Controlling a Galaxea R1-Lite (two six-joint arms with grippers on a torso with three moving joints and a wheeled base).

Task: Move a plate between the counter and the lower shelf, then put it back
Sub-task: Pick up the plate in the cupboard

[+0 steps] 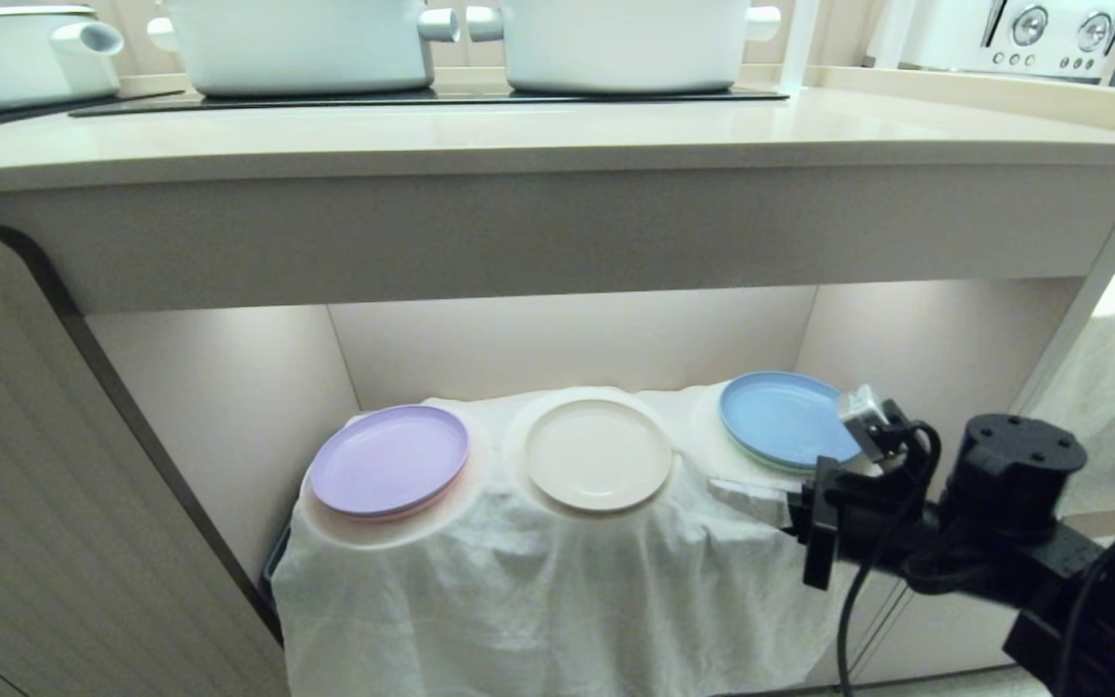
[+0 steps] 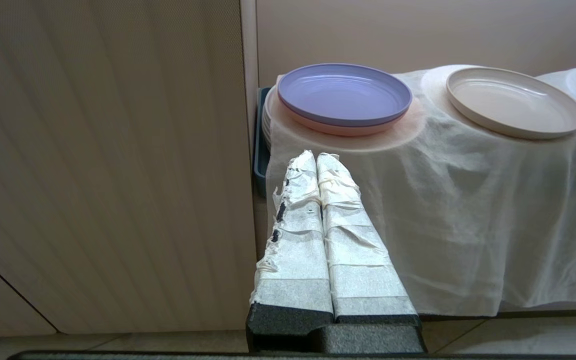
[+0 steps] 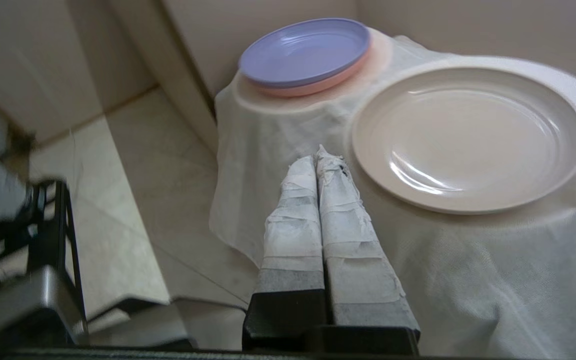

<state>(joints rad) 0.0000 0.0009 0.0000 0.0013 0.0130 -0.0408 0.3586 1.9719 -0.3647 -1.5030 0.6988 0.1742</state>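
Note:
The cream plate (image 1: 598,455) lies on the middle hump of the white cloth (image 1: 557,590) in the lower shelf (image 1: 567,339), under the beige counter (image 1: 519,136). My right gripper (image 1: 727,492) reaches in from the right, low over the cloth, with empty shut fingers. In the right wrist view its tips (image 3: 318,159) are just left of the plate and do not touch it. The left gripper (image 2: 316,156) is shut and empty, low in front of the cloth below the lilac plate; the cream plate (image 2: 515,102) sits further along.
A lilac plate (image 1: 389,459) on a pink one sits left of the cream plate, and a light blue plate (image 1: 782,418) sits to its right, behind my right wrist. Three white pots (image 1: 296,44) (image 1: 625,39) stand on the counter. A cabinet door (image 1: 54,484) bounds the shelf's left.

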